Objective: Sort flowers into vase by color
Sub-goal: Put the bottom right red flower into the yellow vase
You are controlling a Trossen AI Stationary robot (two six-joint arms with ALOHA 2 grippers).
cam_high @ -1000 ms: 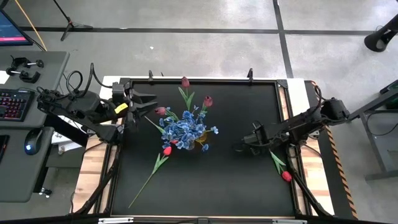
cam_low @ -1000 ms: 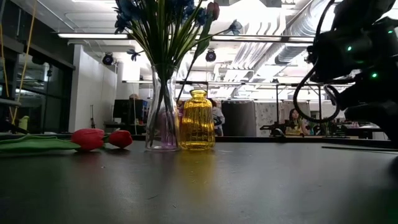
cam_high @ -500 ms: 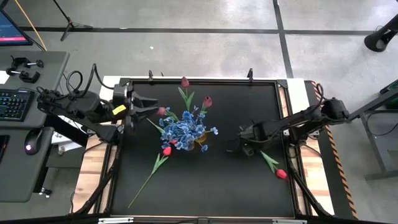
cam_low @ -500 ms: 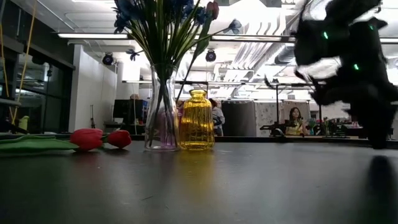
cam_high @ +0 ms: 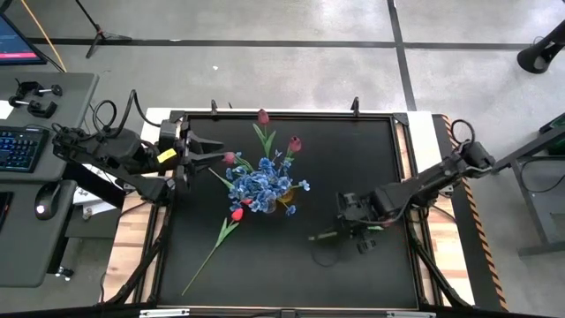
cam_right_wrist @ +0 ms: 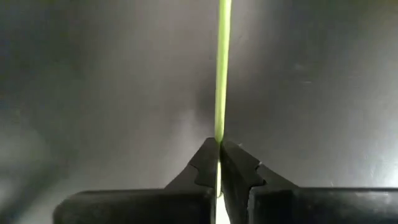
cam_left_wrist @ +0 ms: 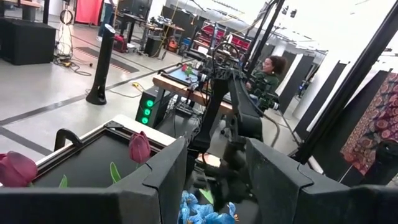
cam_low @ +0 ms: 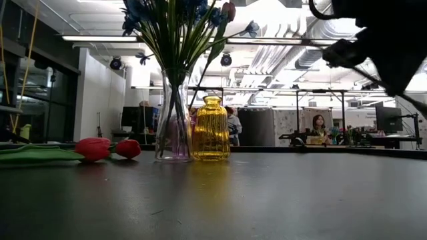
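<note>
At the centre of the black table (cam_high: pixel 265 265), a clear glass vase (cam_low: pixel 173 113) crowded with small blue blossoms (cam_high: pixel 261 184) stands touching a ribbed amber glass bottle (cam_low: pixel 211 129). A red tulip (cam_high: pixel 236 214) lies at seven o'clock of them. At four o'clock, the right gripper (cam_high: pixel 340 231) is raised well above the table, clamped on a thin green stem (cam_right_wrist: pixel 222 68). The left gripper (cam_high: pixel 212 148) hovers at nine o'clock, fingers parted.
</note>
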